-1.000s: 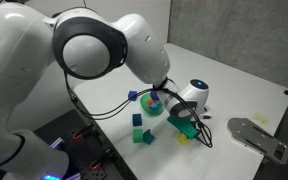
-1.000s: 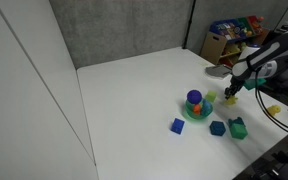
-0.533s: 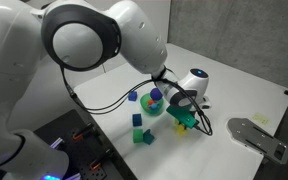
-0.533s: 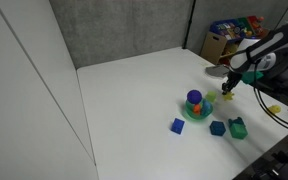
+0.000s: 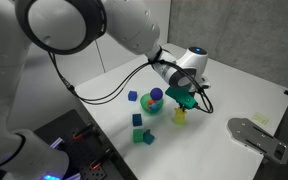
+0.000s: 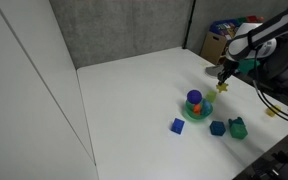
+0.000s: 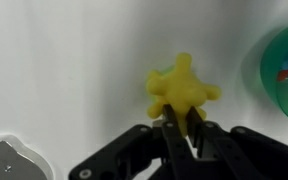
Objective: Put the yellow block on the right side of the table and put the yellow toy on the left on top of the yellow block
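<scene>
Yellow toy: lower part hidden behind gripper; grasped.

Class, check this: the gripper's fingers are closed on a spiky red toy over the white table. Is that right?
Not quite: the spiky toy is yellow, not red, as the wrist view shows. The gripper is closed on it over the white table.

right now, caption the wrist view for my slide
The gripper pinches the yellow toy over the table.
</scene>
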